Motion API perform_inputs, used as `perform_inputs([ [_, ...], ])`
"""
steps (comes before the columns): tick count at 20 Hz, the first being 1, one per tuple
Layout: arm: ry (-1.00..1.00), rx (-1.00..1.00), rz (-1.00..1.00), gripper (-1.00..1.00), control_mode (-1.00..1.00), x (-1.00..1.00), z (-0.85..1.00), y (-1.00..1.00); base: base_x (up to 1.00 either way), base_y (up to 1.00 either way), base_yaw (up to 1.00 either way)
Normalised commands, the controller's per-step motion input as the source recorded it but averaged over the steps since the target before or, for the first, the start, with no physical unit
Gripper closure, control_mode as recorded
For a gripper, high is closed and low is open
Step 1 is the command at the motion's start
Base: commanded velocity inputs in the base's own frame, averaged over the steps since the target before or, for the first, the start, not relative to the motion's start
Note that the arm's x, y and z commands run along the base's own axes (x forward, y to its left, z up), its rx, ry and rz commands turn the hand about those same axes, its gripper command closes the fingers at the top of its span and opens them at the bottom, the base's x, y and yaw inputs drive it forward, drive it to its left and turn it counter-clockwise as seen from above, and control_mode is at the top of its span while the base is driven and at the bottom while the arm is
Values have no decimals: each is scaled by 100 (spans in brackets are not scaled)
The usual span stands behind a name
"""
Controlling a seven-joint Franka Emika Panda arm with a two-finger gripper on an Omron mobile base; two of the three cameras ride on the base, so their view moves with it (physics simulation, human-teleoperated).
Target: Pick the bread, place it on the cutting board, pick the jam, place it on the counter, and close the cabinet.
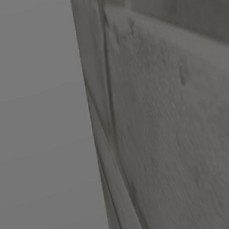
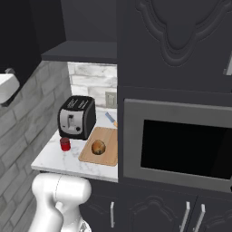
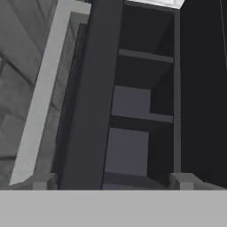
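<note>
The round brown bread (image 2: 98, 147) lies on the wooden cutting board (image 2: 108, 156) on the white counter (image 2: 54, 161). The jam (image 2: 65, 144), a small red jar, stands on the counter just left of the board, in front of the toaster. My gripper (image 3: 113, 181) is open, its fingertips (image 3: 42, 181) spread wide with nothing between them. It points into the dark cabinet (image 3: 133, 111), whose bare shelves show through the open front. A dark upright panel (image 3: 88, 88) stands left of the shelves.
A black and silver toaster (image 2: 77, 117) stands at the back of the counter. A built-in microwave (image 2: 181, 145) sits in the dark unit to the right. Grey brick wall (image 2: 22, 131) bounds the left. A flat grey panel (image 1: 36, 120) stands close before the left base camera.
</note>
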Motion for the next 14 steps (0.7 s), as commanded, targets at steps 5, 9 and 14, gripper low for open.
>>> perform_inputs([
  [5, -4, 2, -12, -100, -100, 1, -5, -23, 0, 0, 0],
  [9, -5, 1, -10, -100, -100, 5, -3, -18, 0, 0, 0],
  [14, -5, 0, -10, -100, -100, 5, -4, -18, 0, 0, 0],
])
